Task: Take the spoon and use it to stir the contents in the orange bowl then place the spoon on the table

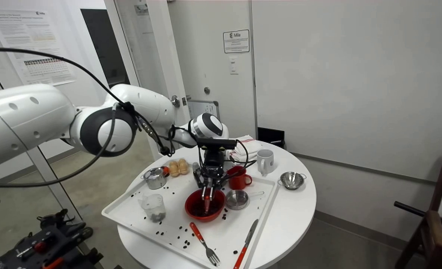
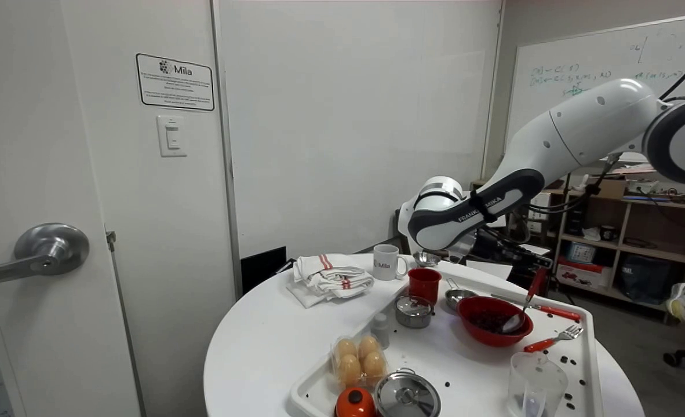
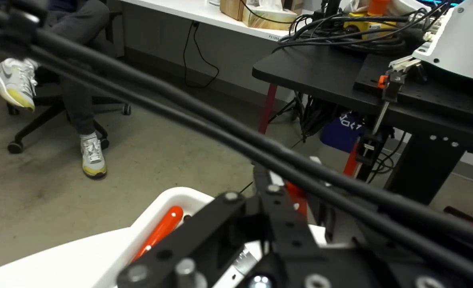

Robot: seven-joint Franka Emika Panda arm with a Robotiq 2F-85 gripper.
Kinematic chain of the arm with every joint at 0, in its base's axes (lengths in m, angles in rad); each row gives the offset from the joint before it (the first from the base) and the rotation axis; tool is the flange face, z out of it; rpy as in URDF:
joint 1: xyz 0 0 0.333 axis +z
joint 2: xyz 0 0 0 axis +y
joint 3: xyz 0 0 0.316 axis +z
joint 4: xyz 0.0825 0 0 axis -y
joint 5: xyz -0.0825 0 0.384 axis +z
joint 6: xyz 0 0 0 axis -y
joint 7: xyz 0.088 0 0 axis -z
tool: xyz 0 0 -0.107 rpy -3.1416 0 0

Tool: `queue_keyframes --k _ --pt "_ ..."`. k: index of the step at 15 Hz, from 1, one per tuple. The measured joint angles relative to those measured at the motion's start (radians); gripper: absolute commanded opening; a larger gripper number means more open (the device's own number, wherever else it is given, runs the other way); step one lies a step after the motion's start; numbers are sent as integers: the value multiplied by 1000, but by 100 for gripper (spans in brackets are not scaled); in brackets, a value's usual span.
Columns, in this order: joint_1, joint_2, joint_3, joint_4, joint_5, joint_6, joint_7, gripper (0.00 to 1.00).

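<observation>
The red-orange bowl (image 1: 202, 219) holds dark beans and sits on a white tray on the round white table (image 1: 297, 209). It also shows in an exterior view (image 2: 493, 338). My gripper (image 1: 207, 193) is above the bowl, shut on the red handle of the spoon (image 1: 206, 206). The metal head of the spoon (image 2: 514, 322) rests tilted in the beans, with the handle rising to the fingers. In the wrist view, the red handle (image 3: 297, 196) shows partly behind the gripper's fingers and cables. The bowl is hidden there.
On the tray (image 1: 131, 224) stand a red cup (image 1: 238, 181) and a small metal pan (image 1: 237, 199) close to the bowl, plus a clear measuring cup (image 1: 154, 205), a fork (image 1: 205, 244), a knife (image 1: 247, 241) and a lidded pot (image 1: 156, 179). Loose beans lie scattered.
</observation>
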Motion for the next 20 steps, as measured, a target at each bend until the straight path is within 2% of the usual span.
queue_keyframes --k 5,12,20 --pt "3 0 -5 -2 -6 -2 48 8" --pt "117 6 -59 39 -56 1 75 8" --pt "197 30 -59 56 -98 81 66 8"
